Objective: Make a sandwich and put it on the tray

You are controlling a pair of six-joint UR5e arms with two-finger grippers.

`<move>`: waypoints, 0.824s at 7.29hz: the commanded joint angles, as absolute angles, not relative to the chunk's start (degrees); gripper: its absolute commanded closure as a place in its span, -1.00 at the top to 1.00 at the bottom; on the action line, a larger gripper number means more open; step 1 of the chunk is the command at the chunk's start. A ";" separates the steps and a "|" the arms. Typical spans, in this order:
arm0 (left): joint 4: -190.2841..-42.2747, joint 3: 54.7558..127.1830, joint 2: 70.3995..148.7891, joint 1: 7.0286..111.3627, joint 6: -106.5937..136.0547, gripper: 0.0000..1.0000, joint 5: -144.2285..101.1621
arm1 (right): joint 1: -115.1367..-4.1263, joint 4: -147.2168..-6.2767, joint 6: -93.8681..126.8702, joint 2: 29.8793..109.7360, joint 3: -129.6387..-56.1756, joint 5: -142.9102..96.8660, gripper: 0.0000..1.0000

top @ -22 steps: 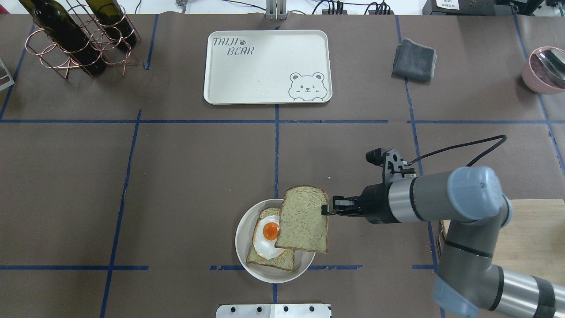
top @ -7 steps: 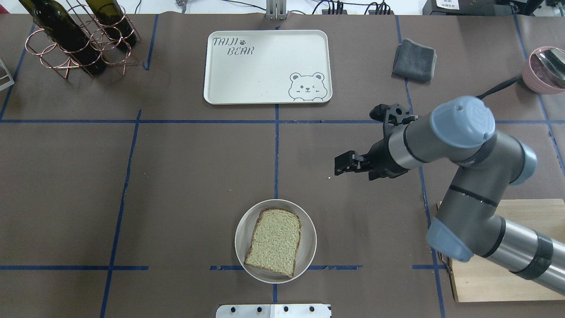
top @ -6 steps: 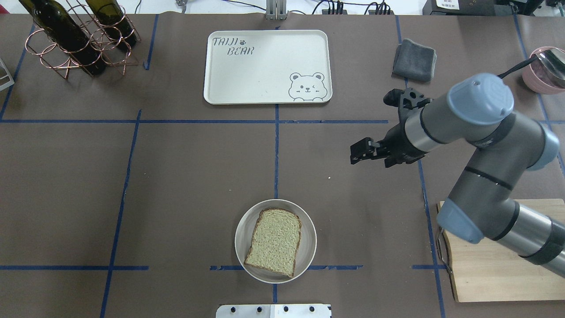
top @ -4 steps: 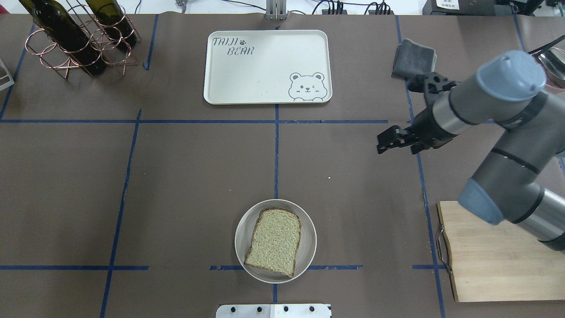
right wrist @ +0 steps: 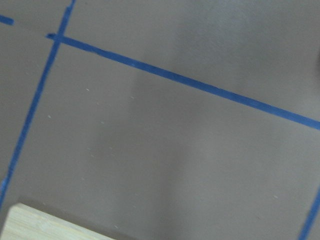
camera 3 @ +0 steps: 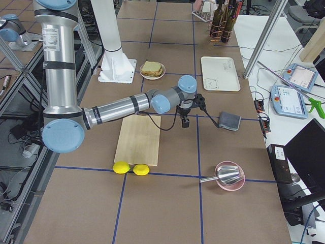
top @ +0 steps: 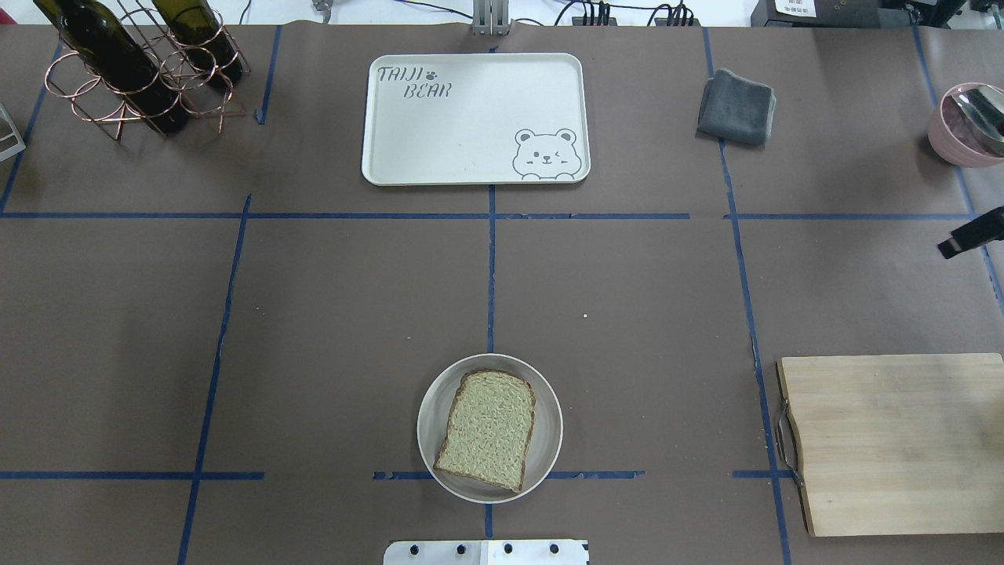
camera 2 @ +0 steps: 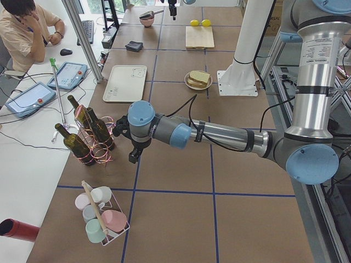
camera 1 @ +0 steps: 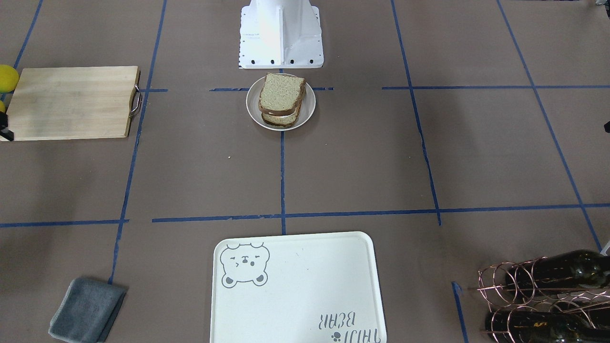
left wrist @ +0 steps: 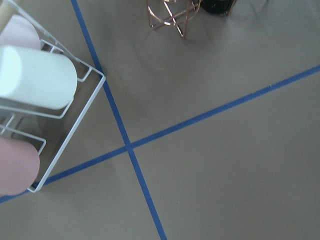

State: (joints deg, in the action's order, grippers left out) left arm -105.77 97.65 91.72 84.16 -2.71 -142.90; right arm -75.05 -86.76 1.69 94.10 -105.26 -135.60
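You can count the making part as done, I judge: the sandwich (top: 488, 428) of two brown-crusted wholemeal bread slices lies stacked in the small white round bowl (top: 551, 431), close to the robot's base, and in the front-facing view a thin white edge of the egg shows between the slices. What is left is the second part. The large white rounded-rectangle tray (top: 471, 133) with the grey bear drawing stands at the far side of the brown table, well apart from the bowl, and nothing lies on it. So the sandwich must yet be carried across and set down there. Neither arm is near it. The right gripper (camera 3: 185, 122) hangs with its tip pointing down over the bare table between the light wooden cutting board (camera 3: 138, 138) and the folded grey cloth (camera 3: 229, 121); you see nothing hanging from it, but how wide its jaws stand I cannot tell. The left gripper (camera 2: 133, 157) hangs beside the copper wire rack with dark wine bottles (camera 2: 90, 139), touching nothing, and its opening I cannot tell either.
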 commanded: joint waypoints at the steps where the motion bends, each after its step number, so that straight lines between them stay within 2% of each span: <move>1: -118.59 98.43 91.67 75.81 6.60 1.00 -144.49 | -87.32 -96.48 -11.15 98.68 -105.21 -135.18 1.00; 3: -129.06 103.68 91.76 63.09 32.56 1.00 -138.74 | -89.55 -96.33 -11.34 100.71 -105.12 -134.91 1.00; 6: -133.42 111.50 92.20 41.64 59.71 1.00 -123.63 | -89.56 -96.06 -11.34 101.16 -105.21 -134.91 1.00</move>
